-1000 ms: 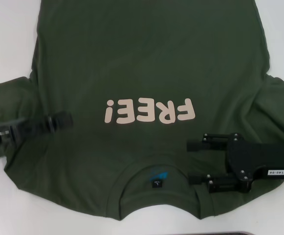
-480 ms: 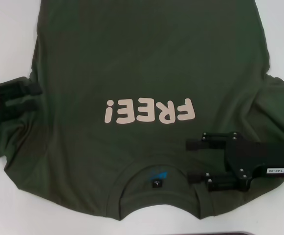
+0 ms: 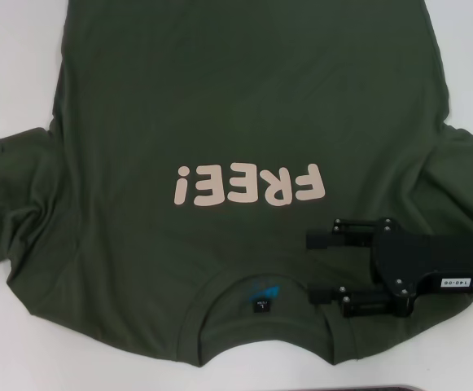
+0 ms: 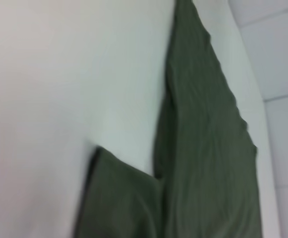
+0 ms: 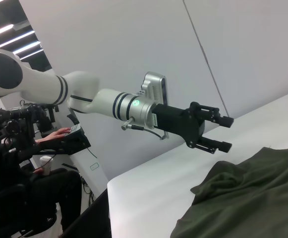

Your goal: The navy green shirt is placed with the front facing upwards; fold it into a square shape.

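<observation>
the navy green shirt (image 3: 244,106) lies flat on the white table (image 3: 16,65), front up. its collar and small black neck label (image 3: 261,305) sit at the near edge, the pale "free!" lettering (image 3: 248,185) reads upside down from the head view, and the hem runs off the far side, so its long axis runs near to far. both sleeves are spread out to the sides and nothing is folded yet.

the right gripper (image 3: 311,267) hovers low over the near right chest, just right of the collar, with its jaws parted, holding nothing and pointing left across the shirt. the left gripper (image 5: 225,134) is out past the left sleeve, barely in the head view; the right wrist view shows it above the table beyond the rumpled left sleeve, jaws apart and empty.

the fold likely turns on only the right sleeve lying outward of its gripper: the right sleeve sits right of the right jaws, so that arm is nearer the shoulder it would pinch.
</observation>
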You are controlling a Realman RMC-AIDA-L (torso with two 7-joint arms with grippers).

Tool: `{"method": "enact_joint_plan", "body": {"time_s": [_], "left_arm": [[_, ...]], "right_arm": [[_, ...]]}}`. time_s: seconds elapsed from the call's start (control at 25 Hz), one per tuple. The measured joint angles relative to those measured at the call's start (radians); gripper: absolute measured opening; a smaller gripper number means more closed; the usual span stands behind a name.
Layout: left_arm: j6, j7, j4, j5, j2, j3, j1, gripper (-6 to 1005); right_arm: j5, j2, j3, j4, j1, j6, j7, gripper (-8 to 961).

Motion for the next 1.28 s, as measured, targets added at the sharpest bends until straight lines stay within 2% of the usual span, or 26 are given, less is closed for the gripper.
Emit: {"method": "enact_joint_plan", "body": {"time_s": [0.28, 0.84, 1.28], "left_arm": [[-0.022, -0.044, 0.028, 0.126, 0.014, -0.024, -0.005, 688], [-0.062, -0.057, 0.038, 0.142, 0.022, -0.055, -0.002, 689], [-0.077, -0.058, 0.033, 0.202, 0.014, -0.051, -0.008, 689]], "right_arm": [[0.0, 0.0, 0.0, 0.0, 0.007, 0.007, 0.023, 798], [0.0, 0.0, 0.0, 0.0, 0.01, 0.018, 0.027, 796], [0.0, 0.0, 0.0, 0.0, 0.017, 0.024, 0.026, 797]]}}
